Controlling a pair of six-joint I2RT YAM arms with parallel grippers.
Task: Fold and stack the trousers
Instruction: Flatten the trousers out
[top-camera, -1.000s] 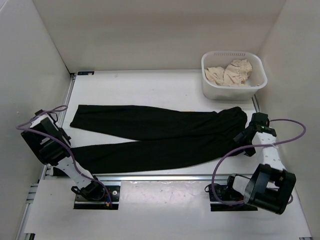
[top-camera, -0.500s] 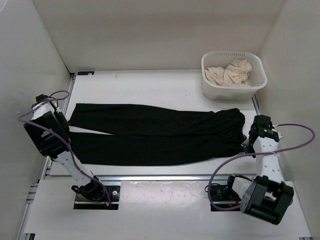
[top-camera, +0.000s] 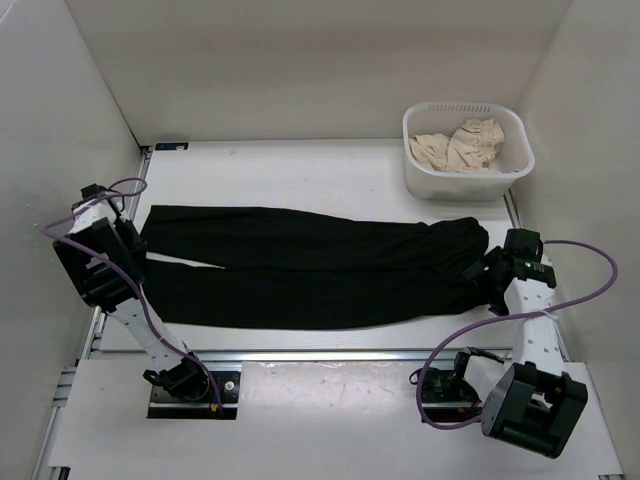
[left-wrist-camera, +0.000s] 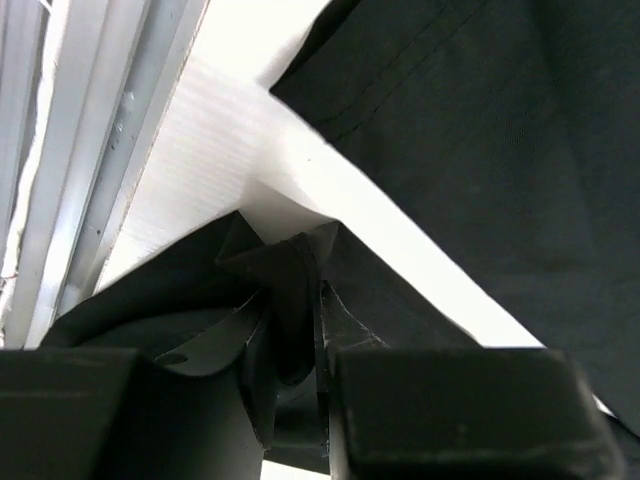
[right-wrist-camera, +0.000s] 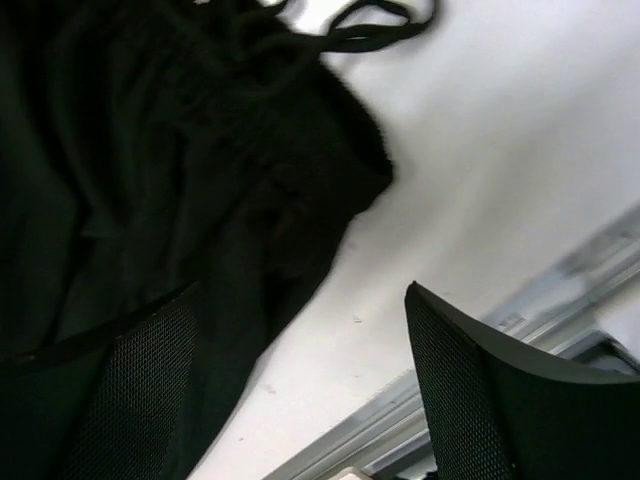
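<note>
Trousers (top-camera: 320, 272) flat on tabletop (top-camera: 300, 180), unfolded; left pincer (left-wrist-camera: 298, 310) narrow on a leg hem; right pincer (right-wrist-camera: 300, 370) wide, empty; folding, stacking left.

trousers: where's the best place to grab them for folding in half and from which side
Probably take the two leg cuffs at the left end, coming in low from the left edge of the table. The trousers lie flat and stretched out sideways, legs side by side, so the cuffs are free edges that can be carried over to the waistband on the right.
</note>
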